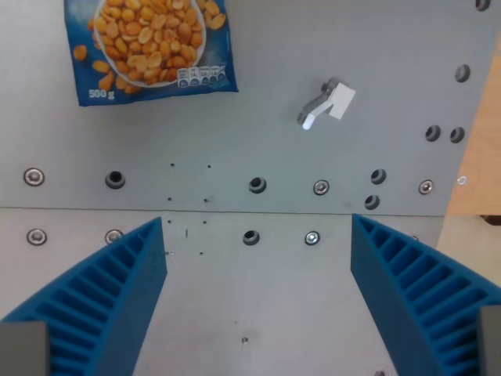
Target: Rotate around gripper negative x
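Observation:
My gripper (pixel 258 239) is open and empty, with its two blue ribbed fingers (pixel 117 290) at the lower left and lower right of the wrist view. It hangs above a grey metal table (pixel 258 94) with bolts and holes. A blue bag of peanuts (pixel 149 47) lies flat at the upper left, cut off by the top edge. A small white and grey plastic part (pixel 327 103) lies on the table at the upper middle right. Nothing is between the fingers.
A seam (pixel 235 210) runs across the table between two rows of bolts and holes. A wooden surface (pixel 476 157) shows past the table's right edge.

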Controlling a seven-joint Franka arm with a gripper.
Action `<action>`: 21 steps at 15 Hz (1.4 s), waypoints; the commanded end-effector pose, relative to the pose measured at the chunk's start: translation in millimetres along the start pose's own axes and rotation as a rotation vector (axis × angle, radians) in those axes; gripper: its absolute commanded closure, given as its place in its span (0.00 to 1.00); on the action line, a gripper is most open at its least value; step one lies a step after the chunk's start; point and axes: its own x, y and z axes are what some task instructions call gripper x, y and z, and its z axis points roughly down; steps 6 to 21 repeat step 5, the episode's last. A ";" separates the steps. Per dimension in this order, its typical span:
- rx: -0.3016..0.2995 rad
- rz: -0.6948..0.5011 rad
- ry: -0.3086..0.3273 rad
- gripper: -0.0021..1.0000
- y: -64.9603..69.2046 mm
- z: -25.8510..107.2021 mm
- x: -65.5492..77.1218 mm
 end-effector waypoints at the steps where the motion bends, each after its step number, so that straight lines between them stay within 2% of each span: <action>1: -0.221 0.023 0.004 0.00 -2.4 -1.3 -2.7; 5: -0.274 0.023 0.004 0.00 -2.4 -1.3 -2.7; 21: -0.274 0.023 0.004 0.00 -2.4 -1.3 -2.7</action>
